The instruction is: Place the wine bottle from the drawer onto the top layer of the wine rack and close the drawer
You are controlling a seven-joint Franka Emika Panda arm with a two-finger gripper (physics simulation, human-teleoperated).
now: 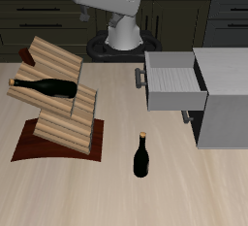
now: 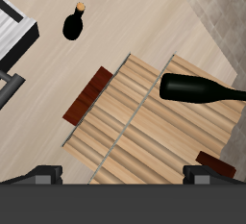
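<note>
A near-black wine bottle [image 1: 48,86] [image 2: 197,88] lies on its side high on the wooden wine rack [image 1: 66,113] [image 2: 144,122], resting against the uppermost slatted tier [image 1: 53,60]. The grey drawer [image 1: 174,80] [image 2: 13,31] stands pulled out of its cabinet [image 1: 228,99], and its ridged inside holds nothing. My gripper [image 2: 125,177] hangs high above the rack, open, with its fingers wide apart and nothing between them. It is clear of the bottle. In the exterior view the white arm [image 1: 108,2] and the open gripper show, at the back of the table.
A twin dark bottle [image 1: 141,156] [image 2: 74,22] stands upright on the table between the rack and the drawer, nearer the front edge. The drawer's dark bar handle [image 1: 140,78] faces the rack. The rack's reddish-brown base board [image 1: 34,150] sticks out in front.
</note>
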